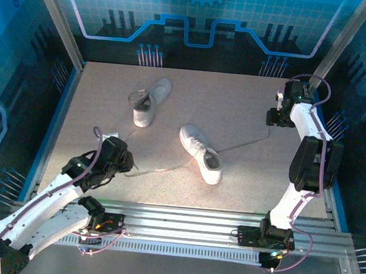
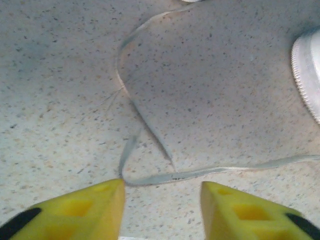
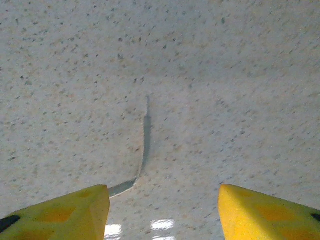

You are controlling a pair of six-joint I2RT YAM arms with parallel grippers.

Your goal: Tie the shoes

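Top external view: the near shoe (image 1: 201, 153) lies on its sole around the middle of the table (image 1: 95, 103), toe pointing far-left and heel toward the arm bases. The far shoe (image 1: 151, 101) lies beyond it and to its left, well apart, with a loose loop of lace beside it.

From the near shoe a left lace (image 1: 160, 169) trails across the table to the left. It reaches the left gripper (image 1: 128, 163), which hovers to that shoe's left and a little nearer the bases. A right lace (image 1: 244, 145) runs out from the same shoe to the right and ends near the right gripper (image 1: 274, 117), which stands right of and beyond the shoe, well apart from it.

Left wrist view: the left gripper (image 2: 162, 200) has its yellow fingers (image 2: 85, 210) apart with nothing clamped. The left lace (image 2: 200, 172) lies flat on the table just ahead of the tips, and its bend appears right at the tip of one finger. A ribbed white sole (image 2: 307, 70) shows at the right border; which shoe it belongs to I cannot tell.

Right wrist view: the right gripper (image 3: 162, 200) has its jaws wide apart and empty. The end of the right lace (image 3: 145, 145) lies on the table ahead, curving past one fingertip (image 3: 65, 207).
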